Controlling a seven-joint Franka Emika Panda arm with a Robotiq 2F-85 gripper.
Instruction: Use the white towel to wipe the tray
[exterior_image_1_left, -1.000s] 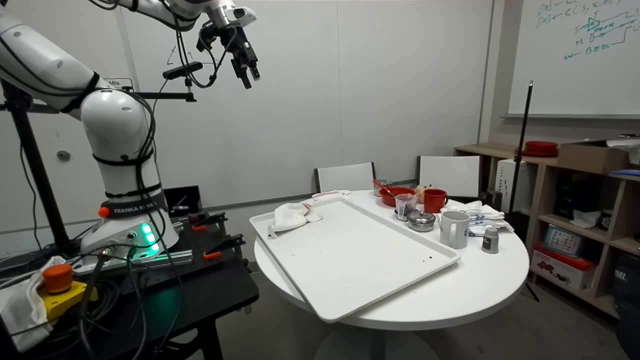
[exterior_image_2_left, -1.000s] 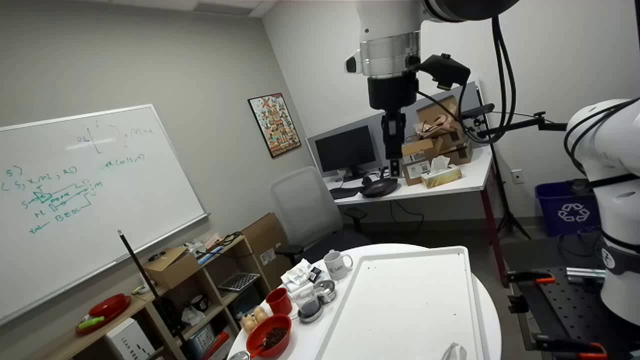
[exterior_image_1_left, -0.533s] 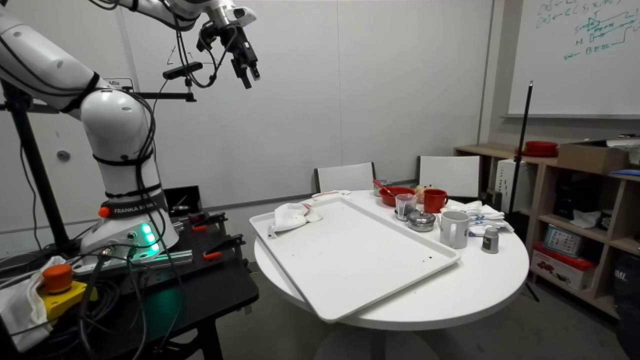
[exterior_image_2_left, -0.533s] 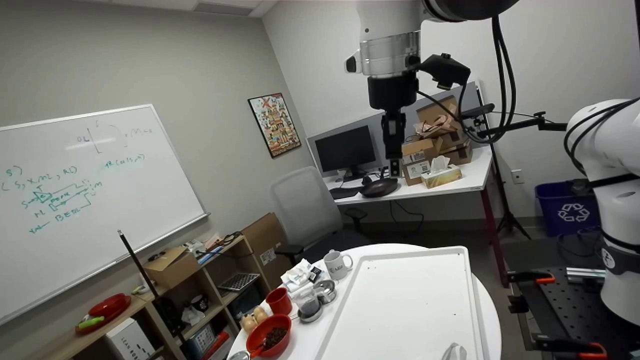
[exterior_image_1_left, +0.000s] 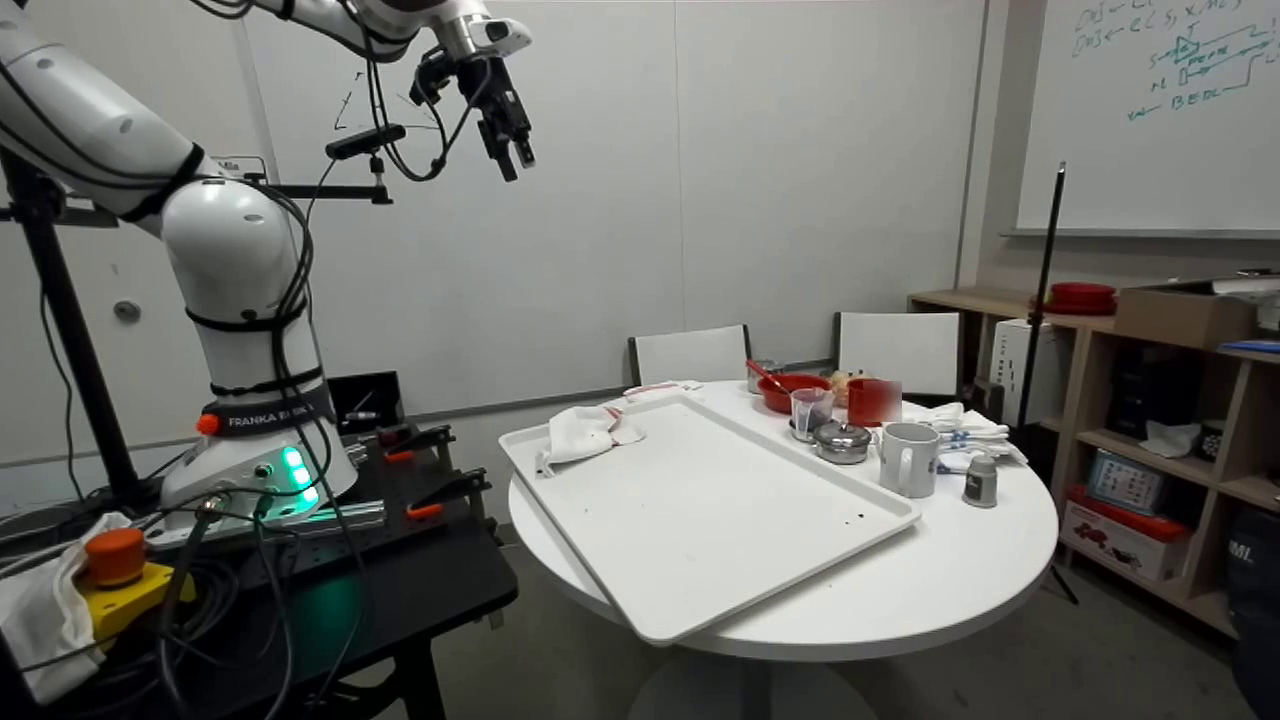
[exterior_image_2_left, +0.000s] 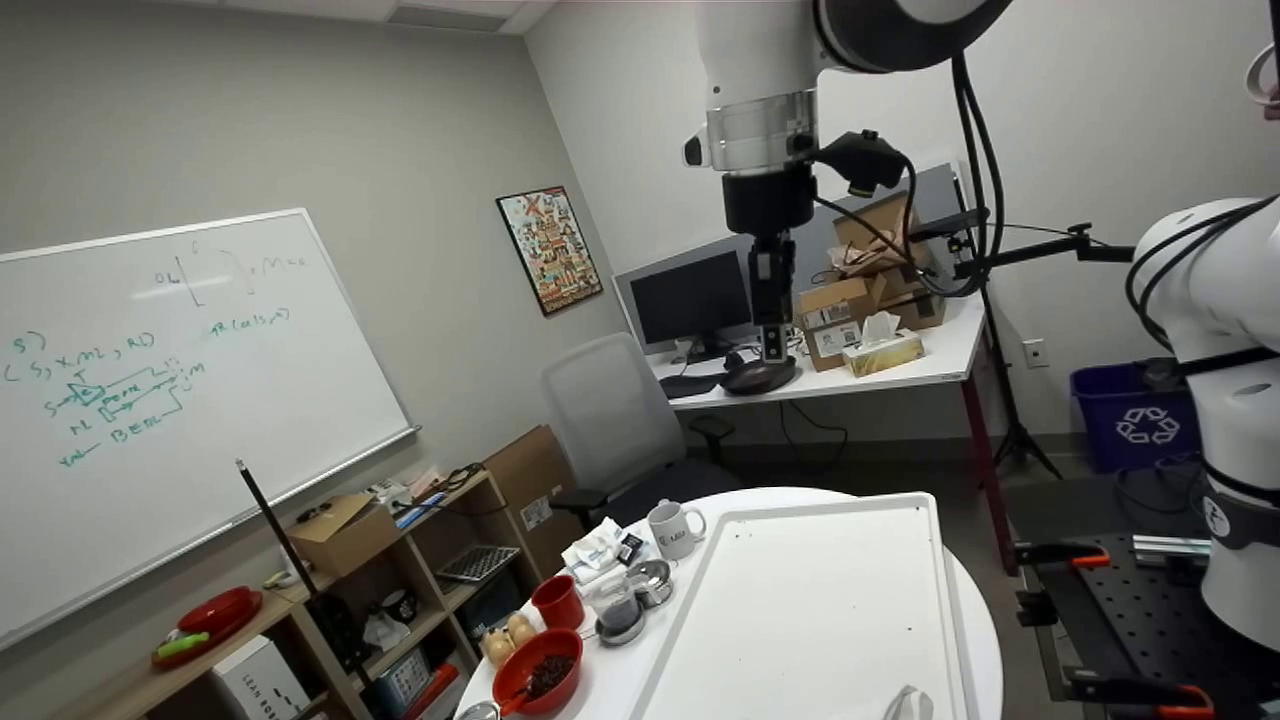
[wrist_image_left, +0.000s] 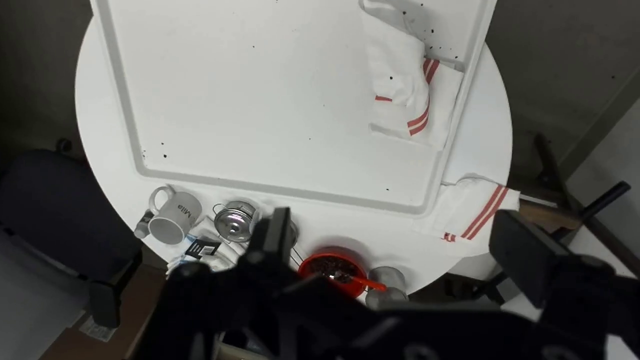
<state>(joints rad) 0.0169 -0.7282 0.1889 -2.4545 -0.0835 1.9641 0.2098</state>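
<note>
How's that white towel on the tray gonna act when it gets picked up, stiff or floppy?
Probably floppy: the white towel lies in loose, rumpled folds. Gripped by its bunched part, the flatter part would likely trail. The dark speck on it, if loose, may drop off.

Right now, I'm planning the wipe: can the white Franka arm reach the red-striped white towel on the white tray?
Probably yes: nothing covers the towel, and the black gripper hangs open.
</note>
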